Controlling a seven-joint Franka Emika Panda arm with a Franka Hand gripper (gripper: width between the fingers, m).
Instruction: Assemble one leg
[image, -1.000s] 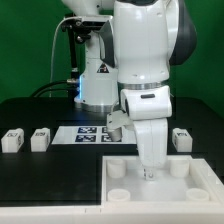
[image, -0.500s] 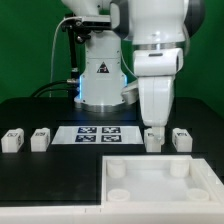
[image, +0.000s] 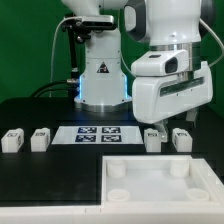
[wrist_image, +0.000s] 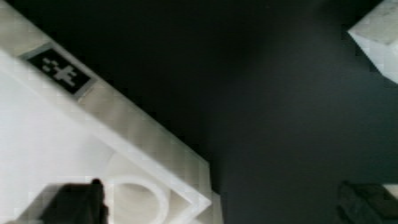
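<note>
Four small white legs stand in a row on the black table: two at the exterior view's left and two at its right. The large white tabletop with round corner sockets lies in front. The arm's white hand hangs above the two right legs, and its fingers show below it. In the wrist view my gripper is open and empty. One dark finger is over a corner socket of the tabletop.
The marker board lies flat on the table between the two pairs of legs. The robot's base stands behind it. A white edge shows in a corner of the wrist view; I cannot tell what it is.
The hand has risen from just over the tabletop's far edge, moved toward the exterior view's right and turned. Nothing was picked up.
</note>
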